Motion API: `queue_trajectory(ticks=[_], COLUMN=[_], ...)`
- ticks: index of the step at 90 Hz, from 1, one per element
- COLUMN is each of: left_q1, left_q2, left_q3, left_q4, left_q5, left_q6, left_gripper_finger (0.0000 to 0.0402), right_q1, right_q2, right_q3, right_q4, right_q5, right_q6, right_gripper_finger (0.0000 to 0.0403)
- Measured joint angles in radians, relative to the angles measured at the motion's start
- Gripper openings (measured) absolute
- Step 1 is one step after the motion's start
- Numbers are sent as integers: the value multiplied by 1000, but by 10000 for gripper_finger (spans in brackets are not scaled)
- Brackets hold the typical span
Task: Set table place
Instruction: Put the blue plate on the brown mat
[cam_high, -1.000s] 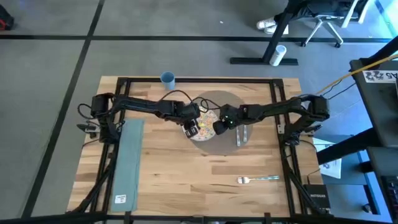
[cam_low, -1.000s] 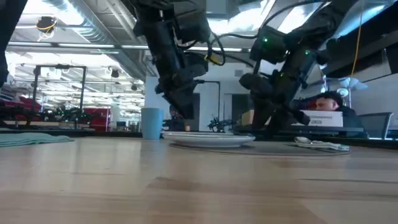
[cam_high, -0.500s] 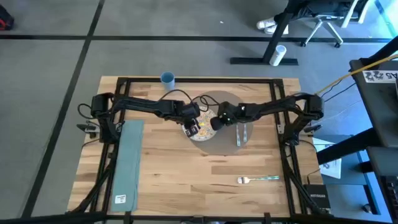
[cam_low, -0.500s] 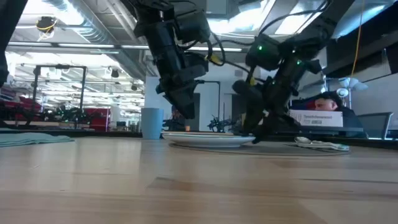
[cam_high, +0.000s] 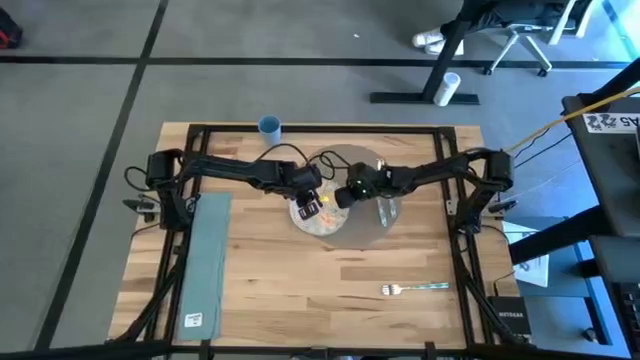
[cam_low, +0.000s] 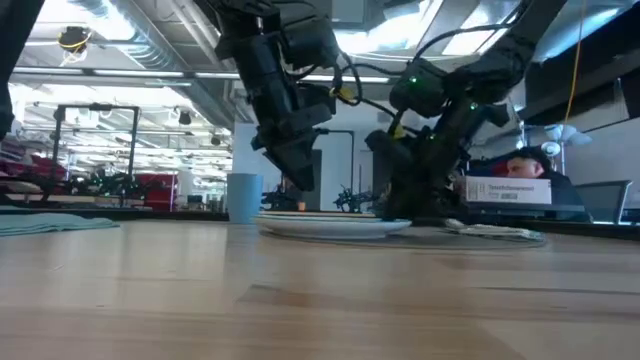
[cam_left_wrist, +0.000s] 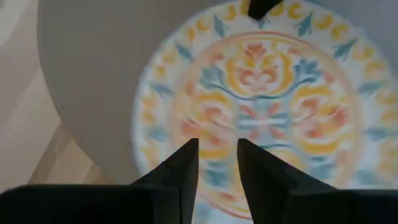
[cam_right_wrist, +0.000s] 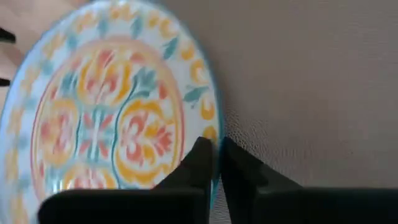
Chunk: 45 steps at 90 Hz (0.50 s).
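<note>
R fingers (cam_right_wrist: 214, 155) nipping plate (cam_right_wrist: 99, 99) rim on placemat (cam_right_wrist: 298, 81); L fingers (cam_left_wrist: 214, 162) slightly apart, prob empty

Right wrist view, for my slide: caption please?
Right gripper pinching the patterned plate's rim over the grey placemat.

Little could be read. In the high view, a box (cam_high: 511, 322) beyond the table's (cam_high: 300, 280) right near corner bore white lettering that looked like "NETGEAR". A white sign (cam_high: 612, 121) off the table's right far corner showed large dark characters, not legible. In the low view, a white card (cam_low: 505, 190) behind the table carried text too small to read.
</note>
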Motion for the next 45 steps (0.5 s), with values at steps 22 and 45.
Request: queue_trajectory(ticks=[22,45], left_q1=[-4,-5], left_q2=[0,0], left_q3=[0,0], left_q4=[8,9], left_q5=[0,0], left_q6=[0,0], left_gripper_finger=[95,95], right_q1=[0,0], right_q2=[-25,-81], right_q3=[-5,-5], right_q4=[15,16], right_q5=[2,22], right_q6=[0,-4], right_gripper_finger=[2,0])
